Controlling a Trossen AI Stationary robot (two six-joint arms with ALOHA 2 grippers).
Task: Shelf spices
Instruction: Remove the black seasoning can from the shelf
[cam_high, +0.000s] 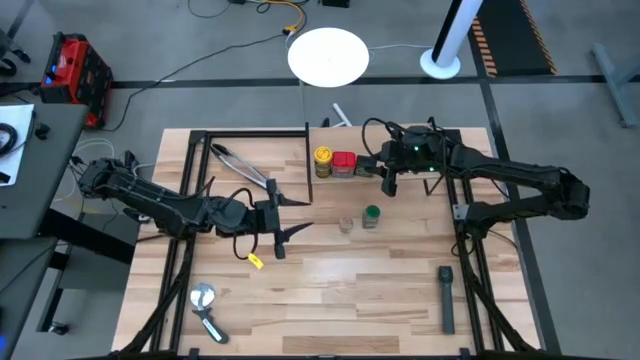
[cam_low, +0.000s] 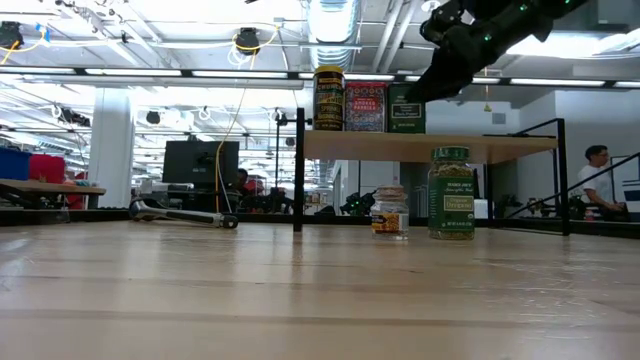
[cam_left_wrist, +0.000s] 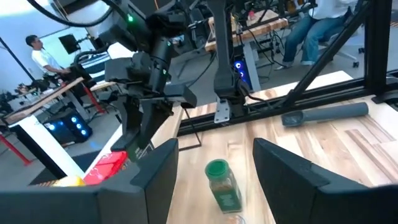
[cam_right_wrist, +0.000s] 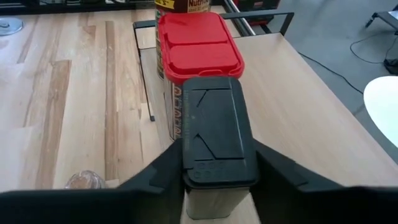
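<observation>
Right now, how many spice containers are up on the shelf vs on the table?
5 total. On the shelf: yellow jar, red tin, dark tin between the right end effector fingers. On the table: small clear jar, green-lidded jar.

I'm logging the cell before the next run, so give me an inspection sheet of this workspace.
Surface: slatted wood table, no spills seen.
Job's things: on the shelf, yellow jar, red tin and dark tin stand in a row. The green-lidded jar and the small clear jar stand on the tabletop.
Clutter: metal tongs, black bar tool, silver utensil.
Grippers: right claw straddles the dark tin on the shelf; whether it grips is unclear. Left claw open, over the table left of the two loose jars.
Cables: wiring along both arms; loose cables on the floor.
Surroundings: people at desks beyond the table.
</observation>
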